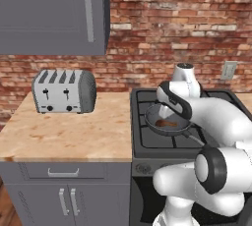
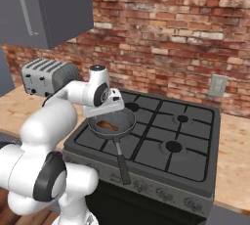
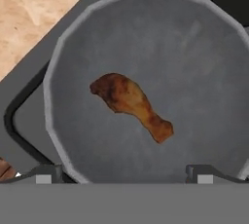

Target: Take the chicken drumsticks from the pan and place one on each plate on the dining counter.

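Gripper (image 3: 124,177) spread wide and empty over the pan, lined up for the drumstick.

From the left base view I see my hand poised above the pan (image 1: 169,120) on the stove (image 1: 147,141), with the toaster (image 1: 64,91) well off to its left on the wooden worktop (image 1: 64,134). From the right base view the hand hangs just above the pan, a reddish-brown drumstick (image 2: 107,125) lying below it and the pan handle (image 2: 120,160) running back toward my base. Through the hand view, one drumstick lies straight ahead between my fingertips (image 3: 47,173), thick end to one side, bone end angled toward the other finger; I see just this one in the pan. I judge I am at the pick step: next I need to drop straight down, straddle the meaty middle and close. No plate is visible from here, so a drive to the dining counter follows.
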